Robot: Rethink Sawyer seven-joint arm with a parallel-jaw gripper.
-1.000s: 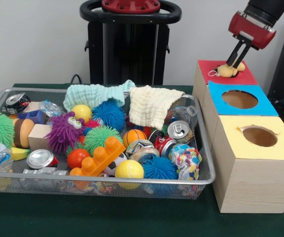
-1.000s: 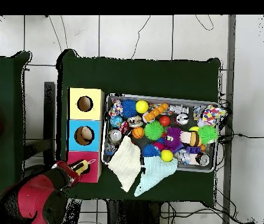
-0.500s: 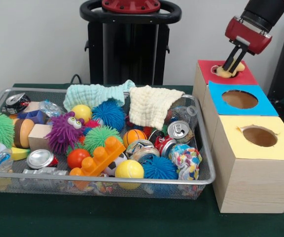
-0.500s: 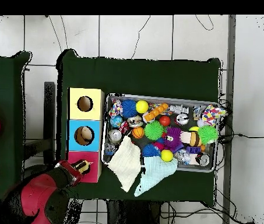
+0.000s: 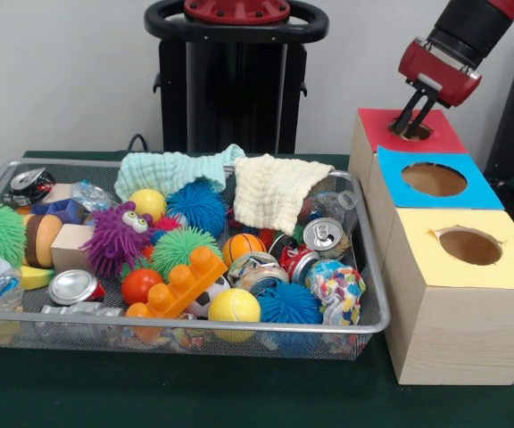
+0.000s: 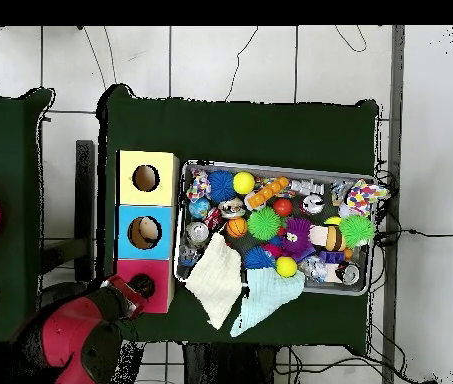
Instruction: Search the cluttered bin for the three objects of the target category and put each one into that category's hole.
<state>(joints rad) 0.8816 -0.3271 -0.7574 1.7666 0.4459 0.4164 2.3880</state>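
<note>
Our gripper (image 5: 410,122) hung spread and empty over the red box's hole (image 5: 410,131); next we needed the bin (image 5: 372,267) for another target.

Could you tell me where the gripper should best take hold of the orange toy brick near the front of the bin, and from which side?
Probably from above, jaws across the narrow width of the orange toy brick. It lies on top of the pile in the bin, tilted, studs up, its long sides exposed.

Bright, even light, soft shadows; small overhead details perhaps blurred.
</note>
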